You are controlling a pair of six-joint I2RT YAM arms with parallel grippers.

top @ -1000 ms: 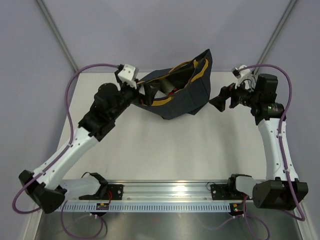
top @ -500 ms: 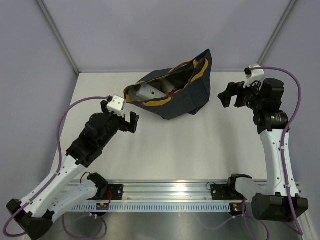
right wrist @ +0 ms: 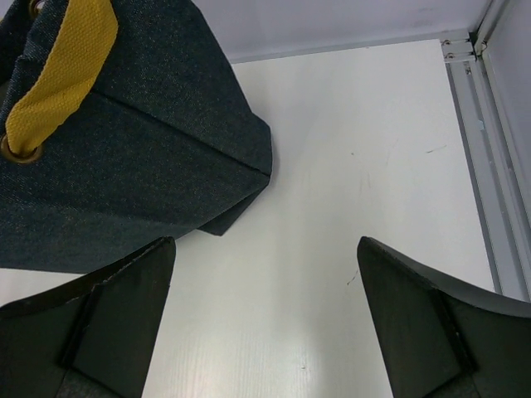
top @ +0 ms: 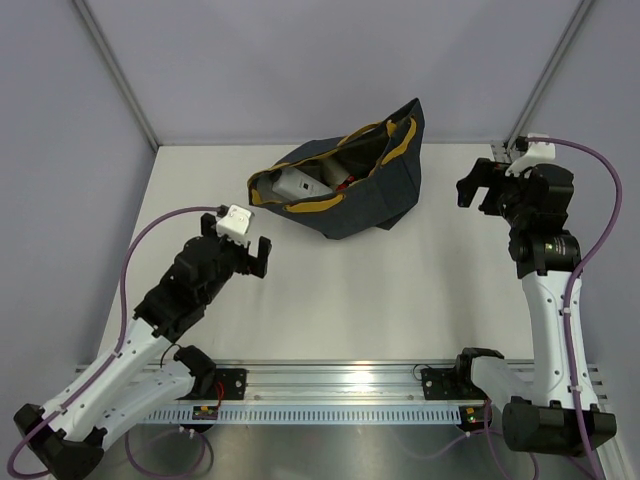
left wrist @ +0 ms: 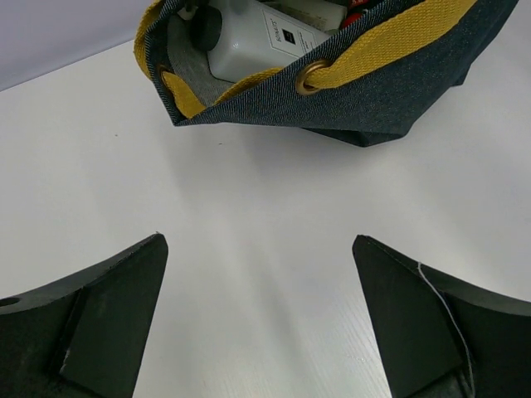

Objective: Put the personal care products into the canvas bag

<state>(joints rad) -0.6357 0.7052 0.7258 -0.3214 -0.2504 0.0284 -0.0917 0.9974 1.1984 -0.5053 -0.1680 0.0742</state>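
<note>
**Canvas bag looks loaded, task near its end**

Canvas bag (top: pixel 372 205) slumps on its side at the far middle of the white table (top: pixel 380 300), mouth gaping toward the left arm. Inside, the left wrist view shows a white bottle (left wrist: pixel 249 41) with a printed label and dark cap lying flat. A cream labelled one (left wrist: pixel 309 12) sits behind it, next to a bit of red cap (left wrist: pixel 353 18). The rest of the interior is hidden, so can't count all six. No bottle shows on the table outside the bag, so packing is judged done or nearly done.

Left gripper (top: pixel 250 258) is near the bag mouth, well apart from it, fingers spread wide, holding nothing. Right gripper (top: pixel 478 188) is off the bag's right end, also spread and holding nothing.

Bag is coarse navy denim-like weave, soft and creased, with one crisp folded corner. Mustard webbing handle (left wrist: pixel 398 41) is ribbed and threaded through a brass eyelet (left wrist: pixel 309 77). Bottles are smooth hard plastic, and the tabletop is matte
</note>
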